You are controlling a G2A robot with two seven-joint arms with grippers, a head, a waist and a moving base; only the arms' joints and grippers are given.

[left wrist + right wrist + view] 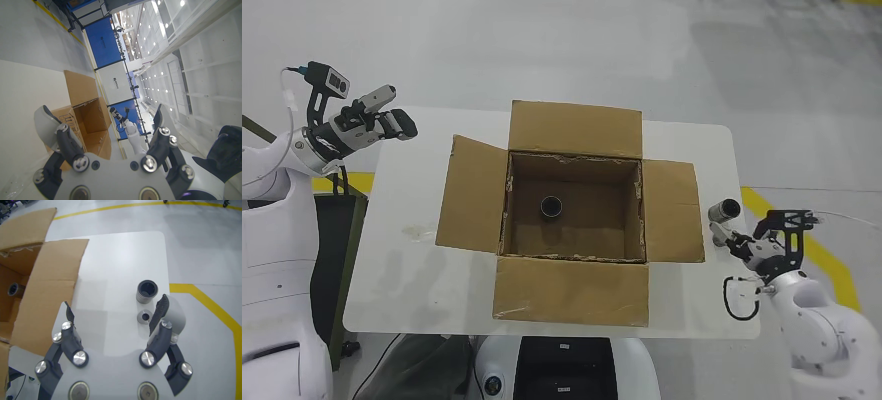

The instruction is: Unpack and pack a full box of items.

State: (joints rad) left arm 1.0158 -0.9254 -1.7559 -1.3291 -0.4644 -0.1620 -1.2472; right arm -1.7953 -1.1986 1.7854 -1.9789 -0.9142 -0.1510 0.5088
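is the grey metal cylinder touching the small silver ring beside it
Apart. The right wrist view shows a strip of white table between the grey metal cylinder and the small silver ring.

Bright, even overhead light; soft shadows inside the box (594, 226).

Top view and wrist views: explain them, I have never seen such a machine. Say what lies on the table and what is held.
This is a two-armed robot at a white table. The top view looks down from above its arms; each wrist view is shot from one arm's wrist. An open cardboard box stands there, one dark cylinder inside. Beside it, near the right gripper, stand a grey cylinder and a small metal ring. The left gripper is by a table corner across the box. Both are open and hold nothing.
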